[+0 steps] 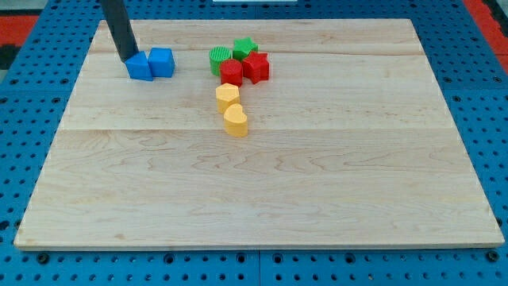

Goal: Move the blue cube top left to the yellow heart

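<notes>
My tip (128, 59) is at the view's upper left, touching the left side of a blue block (140, 66) whose shape I cannot make out. A blue cube (161, 62) sits against that block's right side. A yellow heart (236, 121) lies near the board's middle, down and to the right of the blue blocks. A second yellow block (228, 96), a hexagon-like shape, sits just above it, touching it.
A green cylinder-like block (219, 59), a green star (244, 48), a red cylinder (231, 72) and a red star (255, 67) cluster just above the yellow blocks. The wooden board (254, 199) lies on a blue pegboard.
</notes>
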`<state>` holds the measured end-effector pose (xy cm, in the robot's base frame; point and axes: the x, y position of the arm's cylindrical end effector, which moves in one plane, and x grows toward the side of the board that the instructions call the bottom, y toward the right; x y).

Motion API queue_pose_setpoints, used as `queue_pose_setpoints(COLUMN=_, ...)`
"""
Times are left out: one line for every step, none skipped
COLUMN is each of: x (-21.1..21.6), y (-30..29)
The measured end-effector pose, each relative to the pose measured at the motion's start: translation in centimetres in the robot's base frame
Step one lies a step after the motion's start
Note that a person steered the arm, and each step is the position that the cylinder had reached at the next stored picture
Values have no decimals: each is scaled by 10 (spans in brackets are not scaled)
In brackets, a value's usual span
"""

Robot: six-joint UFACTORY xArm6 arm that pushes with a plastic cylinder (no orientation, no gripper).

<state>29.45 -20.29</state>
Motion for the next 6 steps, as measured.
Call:
queue_pose_setpoints(x=-19, y=0)
queue_pose_setpoints(x=-32, y=14)
queue_pose_setpoints(x=0, y=49)
queue_pose_setpoints(x=46, y=61)
queue_pose_setpoints(x=56, y=64)
queue_pose_setpoints(x=60, y=86)
